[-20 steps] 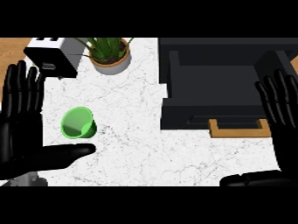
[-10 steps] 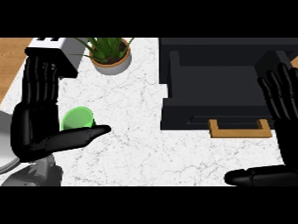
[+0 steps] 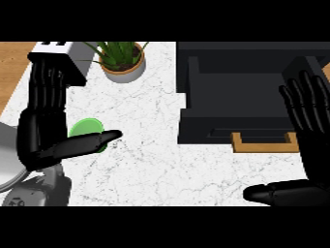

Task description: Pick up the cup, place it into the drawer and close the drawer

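White marble counter, wooden floor beside it. Left hand wide open, holding nothing, green cup behind its thumb. Right hand open beside the black drawer. No writing shows.

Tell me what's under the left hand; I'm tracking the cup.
The green cup lies on the marble counter under the open left hand. Only its rim shows; the thumb covers its lower part.
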Robot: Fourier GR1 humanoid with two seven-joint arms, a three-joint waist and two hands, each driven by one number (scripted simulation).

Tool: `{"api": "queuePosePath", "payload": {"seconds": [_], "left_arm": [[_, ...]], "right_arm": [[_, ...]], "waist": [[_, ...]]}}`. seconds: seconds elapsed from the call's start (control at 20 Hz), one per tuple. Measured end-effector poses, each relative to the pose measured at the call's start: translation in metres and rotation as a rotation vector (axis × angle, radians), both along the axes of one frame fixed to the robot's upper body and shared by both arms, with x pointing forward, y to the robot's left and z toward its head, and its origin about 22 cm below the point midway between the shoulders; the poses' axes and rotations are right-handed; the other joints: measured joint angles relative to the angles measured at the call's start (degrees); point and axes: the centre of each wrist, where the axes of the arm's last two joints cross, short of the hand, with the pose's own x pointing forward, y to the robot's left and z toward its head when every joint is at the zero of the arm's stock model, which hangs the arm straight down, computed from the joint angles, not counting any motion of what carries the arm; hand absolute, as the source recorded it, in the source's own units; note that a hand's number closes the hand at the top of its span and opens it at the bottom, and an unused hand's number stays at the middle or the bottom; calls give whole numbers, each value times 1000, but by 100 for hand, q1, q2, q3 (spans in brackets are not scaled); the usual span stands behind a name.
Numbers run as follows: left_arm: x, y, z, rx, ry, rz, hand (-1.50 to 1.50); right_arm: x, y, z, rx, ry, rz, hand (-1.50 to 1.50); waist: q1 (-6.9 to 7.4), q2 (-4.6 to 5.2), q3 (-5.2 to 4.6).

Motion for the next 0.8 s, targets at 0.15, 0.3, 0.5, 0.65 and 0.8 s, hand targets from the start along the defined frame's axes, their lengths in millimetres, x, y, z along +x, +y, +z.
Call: {"api": "queuePosePath", "payload": {"seconds": [0.15,0.3,0.5,0.65,0.8], "left_arm": [[-3,2,-4,-1,12,14,-150],[-10,1,-9,-3,35,28,-150],[-16,10,-24,-8,72,40,-150],[-17,10,-40,-5,102,55,-150],[-22,19,-51,-3,127,81,-150]], "right_arm": [[1,3,-2,-4,-3,-5,-150],[-1,0,-1,-5,-4,-7,-150],[5,2,4,-6,-10,-12,-150],[6,5,1,-9,-9,-9,-150],[3,4,4,-6,-9,-9,-150]], "waist": [[3,-1,0],[3,-2,0],[9,-2,0],[7,-1,0],[7,-2,-1]]}}
